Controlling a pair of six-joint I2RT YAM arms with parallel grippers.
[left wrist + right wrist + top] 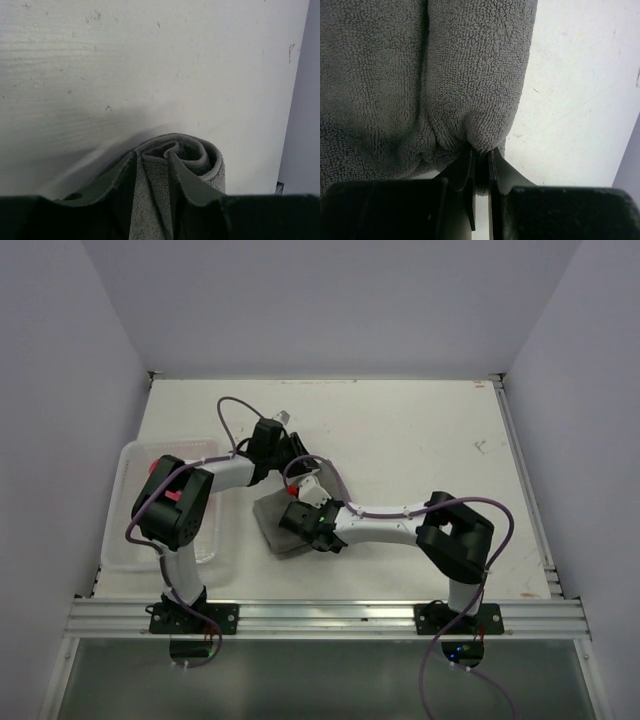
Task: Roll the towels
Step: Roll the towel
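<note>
Your left hand (pixel 151 162) is partly open over the grey towel (pixel 270 527). Its fingers (pixel 120 180) straddle the rolled end, likely so the spiral cannot spring loose. Your right hand (pixel 481 156) is pinched almost closed on a fold at the same towel's edge, which seems meant to hold the cloth taut against the roll. The towel sits left of the middle of the surface (pixel 420 430), ahead of both bases. The white basket (pixel 118 520) lies at 9 o'clock from it, under your left arm, and could catch that elbow. Your left hand is at the towel's 12 o'clock side, your right at its 3 o'clock side. You cannot make out the pink towel here.
</note>
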